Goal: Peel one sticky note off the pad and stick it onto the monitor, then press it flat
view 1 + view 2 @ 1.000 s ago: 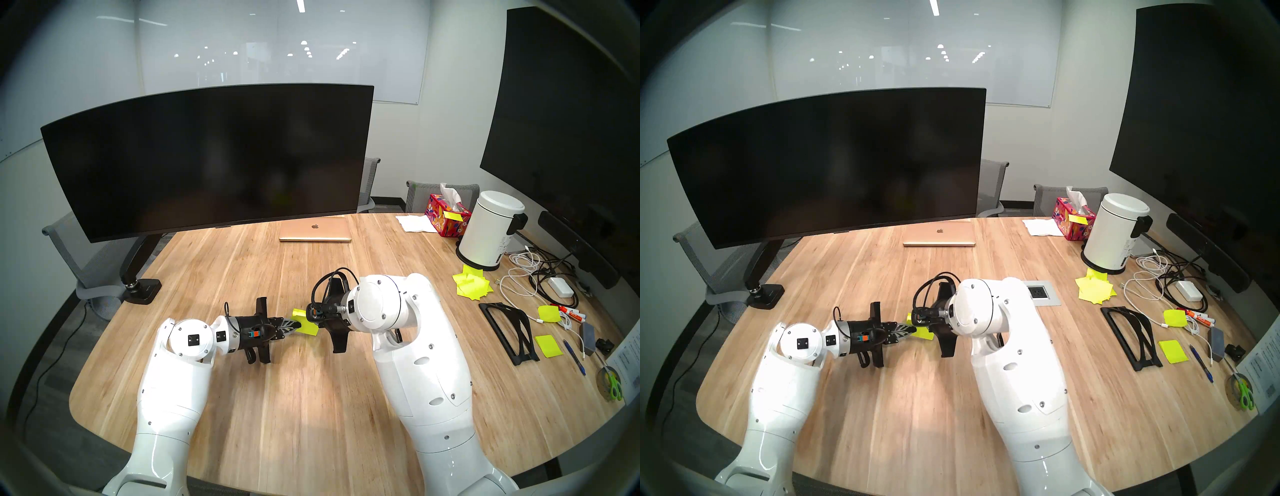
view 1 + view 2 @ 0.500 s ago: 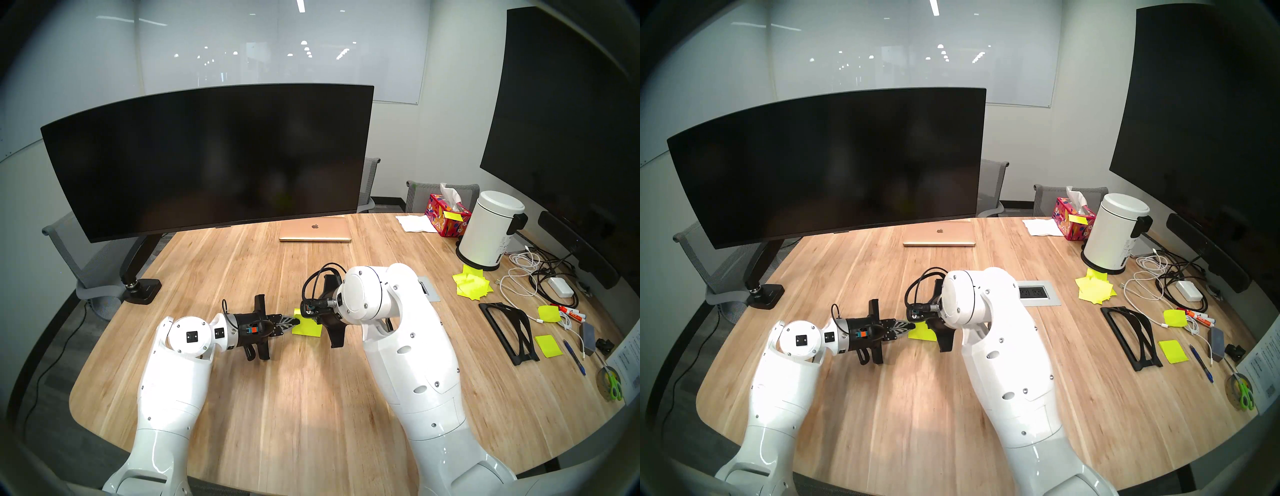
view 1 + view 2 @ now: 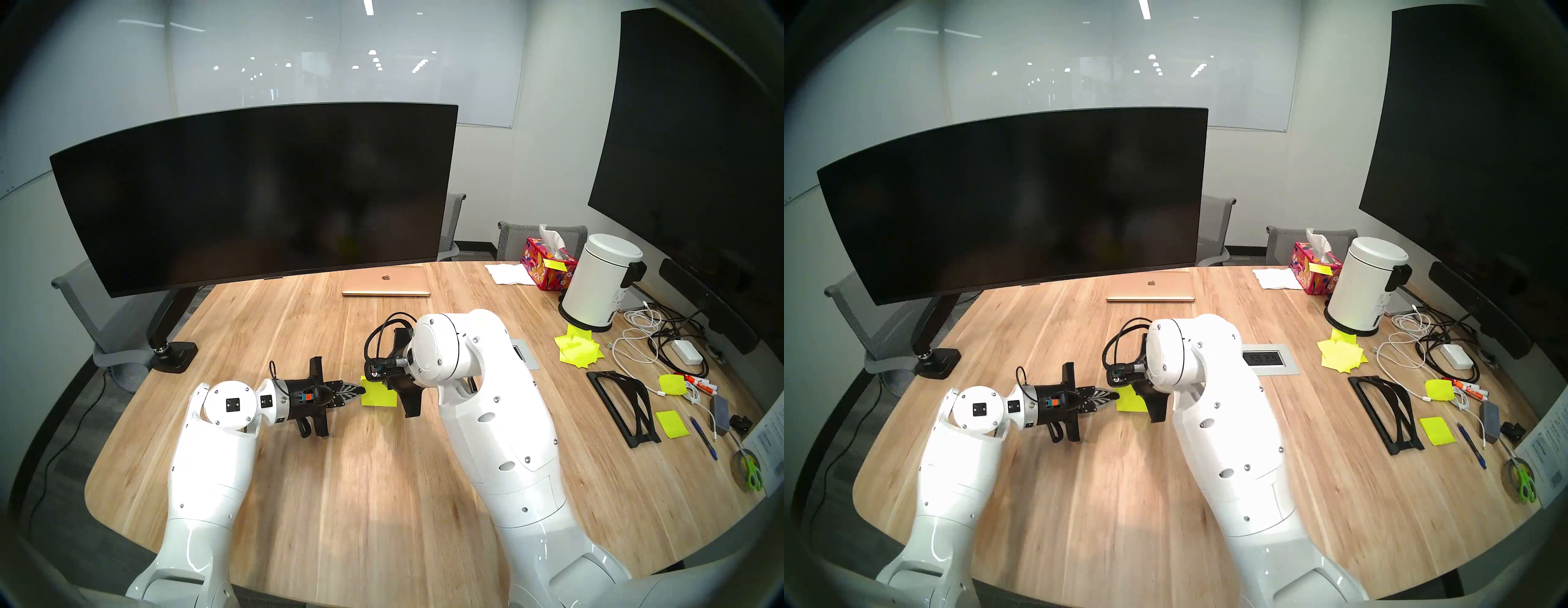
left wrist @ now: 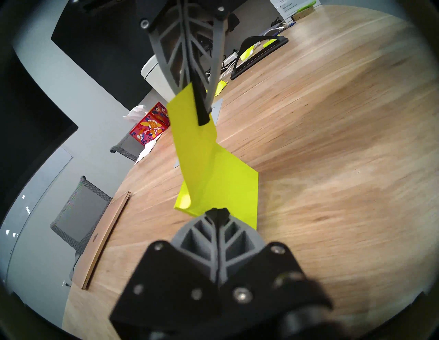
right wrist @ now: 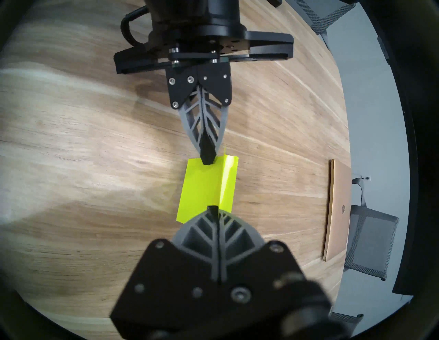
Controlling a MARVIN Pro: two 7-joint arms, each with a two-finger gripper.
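The pad [image 3: 379,397] of neon yellow-green notes is at the table's middle, in front of the wide curved black monitor [image 3: 254,191]. My left gripper [image 3: 360,388] is shut, its tips pinched on the pad's left edge. From the opposite side my right gripper [image 4: 203,122] is shut on the sticky note [image 4: 190,142], the top sheet, which curls up off the pad but is still joined to it along one edge. In the right wrist view the right gripper [image 5: 215,209] faces the left gripper [image 5: 208,162] across the pad [image 5: 202,187]. The right wrist hides the right fingertips in both head views.
A closed gold laptop [image 3: 386,282] lies under the monitor's right end. At the right are a tissue box [image 3: 547,267], a white bin [image 3: 598,282], a jumble of loose yellow notes [image 3: 579,350], cables [image 3: 649,339], a black stand [image 3: 623,403] and a tall flat screen [image 3: 700,148].
My right arm has swung left and away from me, pulling the top sheet further up off the pad. The left gripper and the pad have drifted slightly away from me.
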